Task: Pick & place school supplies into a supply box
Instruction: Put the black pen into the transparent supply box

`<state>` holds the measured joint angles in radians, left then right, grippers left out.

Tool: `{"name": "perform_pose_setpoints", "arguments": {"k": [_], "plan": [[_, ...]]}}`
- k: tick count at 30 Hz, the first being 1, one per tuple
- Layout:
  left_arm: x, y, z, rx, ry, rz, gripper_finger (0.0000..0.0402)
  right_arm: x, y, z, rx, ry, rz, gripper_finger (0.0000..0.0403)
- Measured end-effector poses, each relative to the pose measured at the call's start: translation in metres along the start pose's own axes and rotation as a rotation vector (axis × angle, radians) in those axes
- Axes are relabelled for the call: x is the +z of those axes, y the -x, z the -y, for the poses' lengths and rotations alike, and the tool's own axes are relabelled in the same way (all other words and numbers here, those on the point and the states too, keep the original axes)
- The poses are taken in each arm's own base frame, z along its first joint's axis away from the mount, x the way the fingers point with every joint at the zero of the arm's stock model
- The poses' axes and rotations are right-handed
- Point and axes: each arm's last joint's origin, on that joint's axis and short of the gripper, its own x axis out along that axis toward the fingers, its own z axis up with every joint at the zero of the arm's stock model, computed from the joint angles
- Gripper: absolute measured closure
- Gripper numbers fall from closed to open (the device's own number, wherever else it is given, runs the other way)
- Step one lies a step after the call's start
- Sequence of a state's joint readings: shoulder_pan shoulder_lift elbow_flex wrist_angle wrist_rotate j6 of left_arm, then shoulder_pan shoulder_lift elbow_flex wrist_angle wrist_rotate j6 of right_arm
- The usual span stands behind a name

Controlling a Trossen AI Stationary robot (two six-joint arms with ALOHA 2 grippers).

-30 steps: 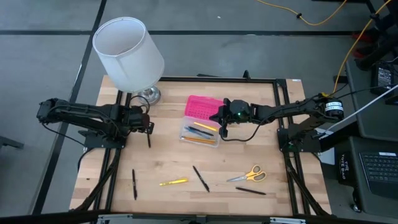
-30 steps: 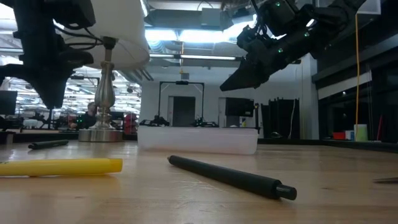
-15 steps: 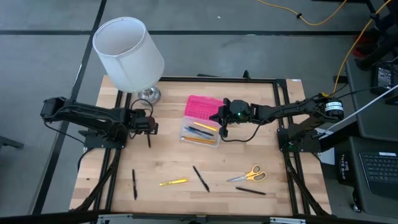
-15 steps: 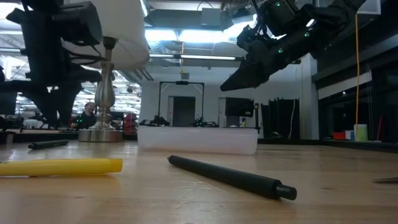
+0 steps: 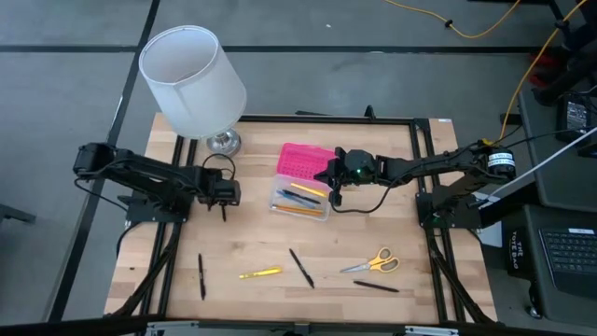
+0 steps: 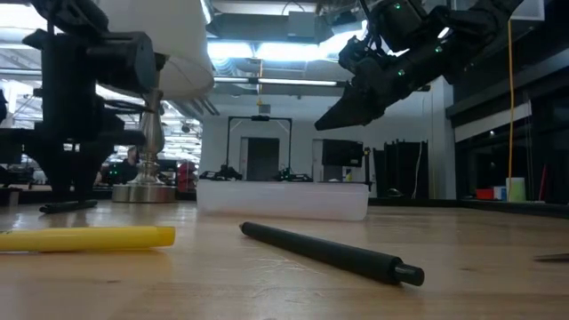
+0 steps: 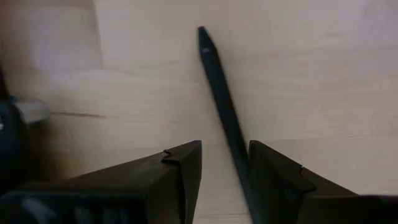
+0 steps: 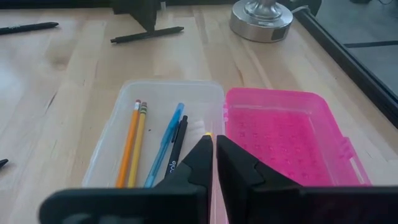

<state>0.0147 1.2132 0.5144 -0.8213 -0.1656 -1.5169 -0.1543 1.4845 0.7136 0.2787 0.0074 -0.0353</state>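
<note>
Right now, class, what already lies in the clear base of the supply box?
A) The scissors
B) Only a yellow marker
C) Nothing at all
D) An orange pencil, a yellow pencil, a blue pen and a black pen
D: the right wrist view shows the orange pencil, yellow pencil, blue pen and black pen inside the base; the scissors lie on the table.

High view: straight down over whole table (image 5: 364, 245), both arms in frame. Low view: at tabletop height, level across table toward room behind. Left wrist view: close, down onto black pen (image 7: 221, 106). Right wrist view: close over supply box (image 8: 186, 134). Box (image 5: 300, 183) shared with high view.
</note>
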Motion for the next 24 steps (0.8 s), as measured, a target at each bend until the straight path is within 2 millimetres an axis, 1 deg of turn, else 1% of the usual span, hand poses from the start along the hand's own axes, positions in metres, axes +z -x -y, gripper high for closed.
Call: {"name": "perform_pose_setpoints", "arguments": {"k": [3,6,11,13,16,19,24], "plan": [[-0.002,-0.007,0.005,0.009,0.0,-0.033,0.0277,0.0,0.0,0.0,0.0,0.0,0.0,0.0375],[-0.003,-0.011,0.009,0.017,-0.035,-0.055,0.0277,0.0,0.0,0.0,0.0,0.0,-0.003,0.0375],[-0.003,-0.013,0.01,0.023,-0.069,-0.063,0.0278,-0.001,0.0,0.0,0.0,0.0,-0.006,0.0375],[-0.003,-0.014,0.011,0.018,-0.091,-0.065,0.0284,-0.001,0.0,0.0,0.0,0.0,-0.006,0.0375],[-0.003,-0.014,0.011,0.011,-0.125,-0.066,0.0306,-0.001,0.0,0.0,0.0,0.0,-0.006,0.0375],[-0.003,-0.014,0.012,0.004,-0.152,-0.055,0.0336,-0.001,0.0,0.0,0.0,0.0,-0.006,0.0375],[-0.003,-0.014,0.012,0.003,-0.169,-0.04,0.0378,-0.001,0.0,0.0,0.0,0.0,-0.006,0.0375]]}}
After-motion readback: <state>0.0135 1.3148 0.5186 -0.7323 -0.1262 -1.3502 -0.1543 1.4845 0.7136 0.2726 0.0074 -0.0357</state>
